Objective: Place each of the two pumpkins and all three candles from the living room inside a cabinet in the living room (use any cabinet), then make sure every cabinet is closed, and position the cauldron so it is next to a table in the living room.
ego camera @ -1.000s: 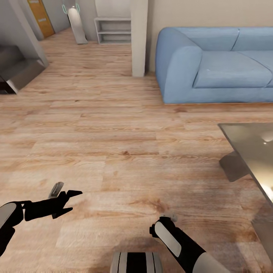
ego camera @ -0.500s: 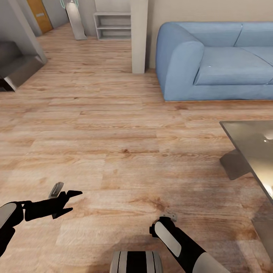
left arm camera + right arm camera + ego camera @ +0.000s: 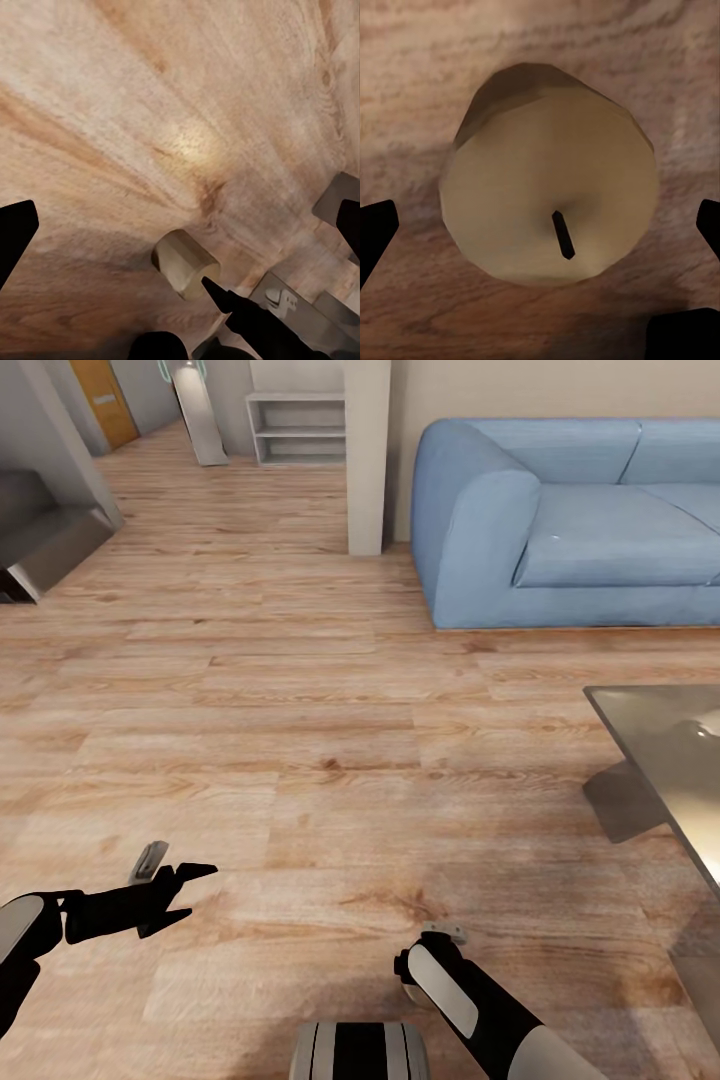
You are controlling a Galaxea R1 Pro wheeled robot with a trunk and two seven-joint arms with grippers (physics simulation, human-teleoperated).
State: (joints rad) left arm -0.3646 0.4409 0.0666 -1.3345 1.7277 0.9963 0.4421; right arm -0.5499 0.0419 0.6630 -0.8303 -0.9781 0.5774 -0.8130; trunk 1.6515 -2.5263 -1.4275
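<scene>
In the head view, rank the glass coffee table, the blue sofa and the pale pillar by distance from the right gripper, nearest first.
1. Glass coffee table: on the robot's right, closest to the right gripper.
2. Blue sofa: beyond the table, against the far wall on the right.
3. Pale pillar: straight ahead, just left of the sofa's arm; its foot sits a little farther back than the sofa's front.

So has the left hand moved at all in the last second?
No. In the head view the left hand sits at the same spot against the dark knot in the floor, open and empty.
</scene>
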